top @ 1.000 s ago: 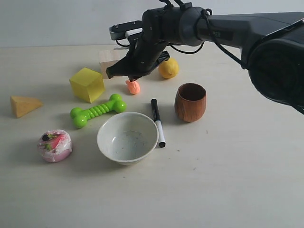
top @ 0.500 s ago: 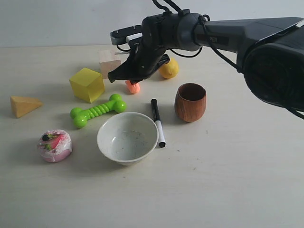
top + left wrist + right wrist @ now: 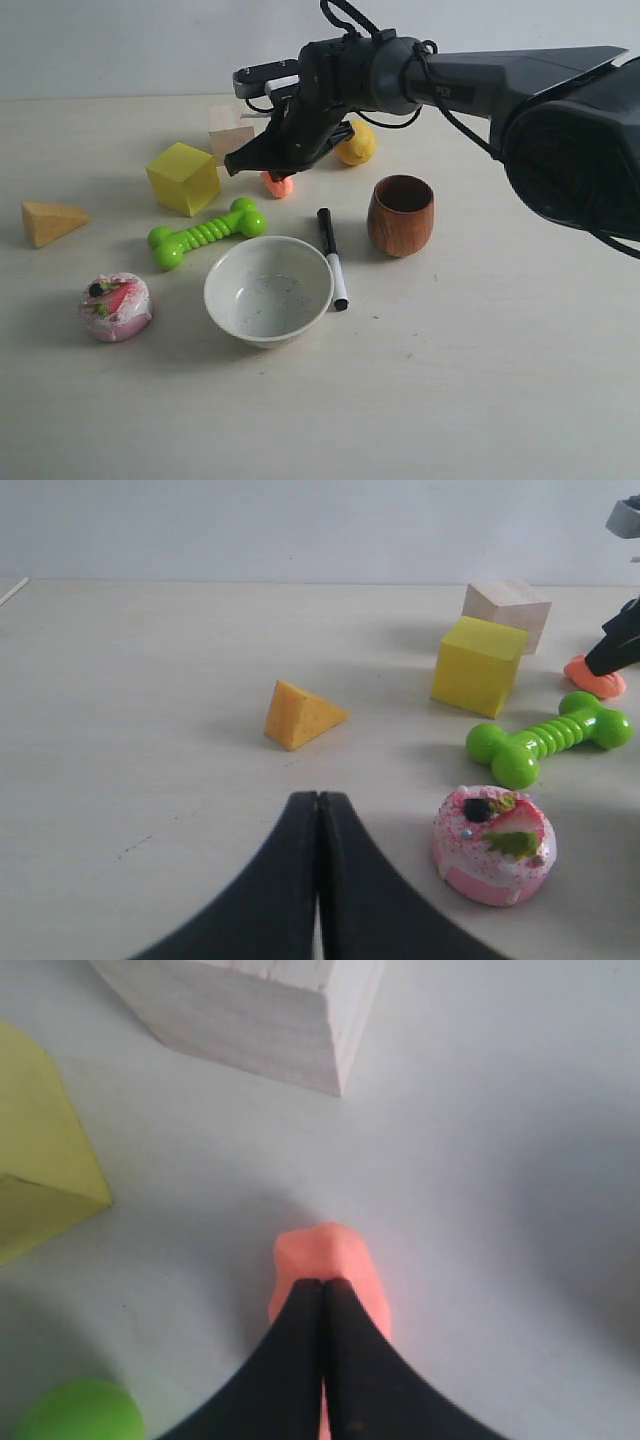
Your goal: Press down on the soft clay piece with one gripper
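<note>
The soft clay piece [image 3: 277, 185] [image 3: 325, 1255] is a small salmon-orange lump on the table between the yellow cube and the lemon. My right gripper [image 3: 262, 165] [image 3: 322, 1285] is shut, its two fingers pressed together, and its tips rest on top of the clay, hiding most of it. In the left wrist view the clay [image 3: 592, 677] shows flattened under the right gripper's dark tip. My left gripper [image 3: 318, 798] is shut with nothing in it, high over bare table near the pink-white lump [image 3: 494, 845]. It is out of the exterior view.
Around the clay stand a yellow cube [image 3: 184, 177], a pale wooden block [image 3: 229, 130], a lemon [image 3: 356, 143] and a green bone toy [image 3: 207, 232]. A marker [image 3: 332, 256], a white bowl [image 3: 268, 290], a wooden cup [image 3: 401, 215], an orange wedge [image 3: 52, 221] and the pink-white lump [image 3: 116, 306] lie nearer.
The right gripper has moved down onto the clay, which now shows less below the fingers. Nothing else on the table has moved.
</note>
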You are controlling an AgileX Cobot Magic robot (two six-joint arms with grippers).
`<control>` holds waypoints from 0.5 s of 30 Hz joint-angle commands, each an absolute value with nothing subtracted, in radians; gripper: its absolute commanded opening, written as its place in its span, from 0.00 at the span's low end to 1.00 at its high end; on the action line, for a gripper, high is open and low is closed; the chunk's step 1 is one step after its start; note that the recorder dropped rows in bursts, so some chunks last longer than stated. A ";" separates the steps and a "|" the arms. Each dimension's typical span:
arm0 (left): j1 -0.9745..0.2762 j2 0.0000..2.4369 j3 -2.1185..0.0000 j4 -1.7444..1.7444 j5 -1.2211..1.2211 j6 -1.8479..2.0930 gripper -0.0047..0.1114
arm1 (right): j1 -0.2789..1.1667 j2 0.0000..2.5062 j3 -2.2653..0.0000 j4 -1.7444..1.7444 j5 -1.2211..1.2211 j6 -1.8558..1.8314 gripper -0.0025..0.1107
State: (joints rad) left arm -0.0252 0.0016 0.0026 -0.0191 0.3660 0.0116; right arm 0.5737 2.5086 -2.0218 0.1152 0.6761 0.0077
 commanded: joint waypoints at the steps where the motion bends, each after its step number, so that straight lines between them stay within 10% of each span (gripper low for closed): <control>1: -0.031 0.000 0.000 -0.022 0.355 0.012 0.04 | 0.575 2.552 -2.007 0.094 0.762 0.000 0.02; 15: -0.031 0.000 0.000 -0.022 0.355 0.012 0.04 | 0.575 2.606 -2.007 0.079 0.764 0.000 0.02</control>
State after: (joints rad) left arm -0.0252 0.0016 0.0026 -0.0191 0.3660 0.0116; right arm 0.5737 2.5312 -2.0308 0.1113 0.6803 0.0077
